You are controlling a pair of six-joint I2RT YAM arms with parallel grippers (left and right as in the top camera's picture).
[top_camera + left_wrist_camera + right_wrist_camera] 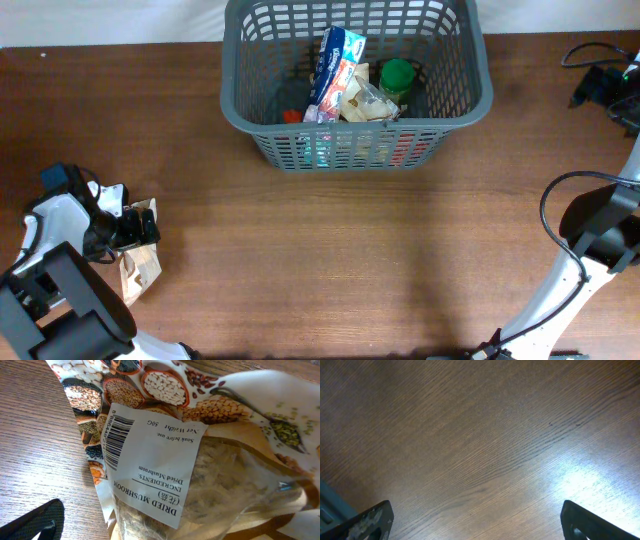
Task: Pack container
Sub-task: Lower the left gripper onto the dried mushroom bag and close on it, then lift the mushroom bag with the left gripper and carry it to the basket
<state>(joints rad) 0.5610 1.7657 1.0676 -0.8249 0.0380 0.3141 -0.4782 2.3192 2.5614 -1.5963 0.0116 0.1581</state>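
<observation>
The container is a dark grey basket (355, 128) at the back middle of the table. It holds a blue and white packet (335, 65), a clear bag (365, 100) and a green-lidded jar (397, 75). A printed bag of dried mushrooms (140, 268) lies at the table's left edge and fills the left wrist view (165, 460). My left gripper (135, 228) is open at the bag's upper end. One finger (35, 522) shows to the left of the bag; the other is hidden behind it. My right gripper (477, 520) is open and empty over bare wood, at the far right (605, 90).
A small red item (291, 116) lies at the basket's front left corner. Black cables (560, 215) loop over the table's right side. A grey edge (326, 502) shows at the left of the right wrist view.
</observation>
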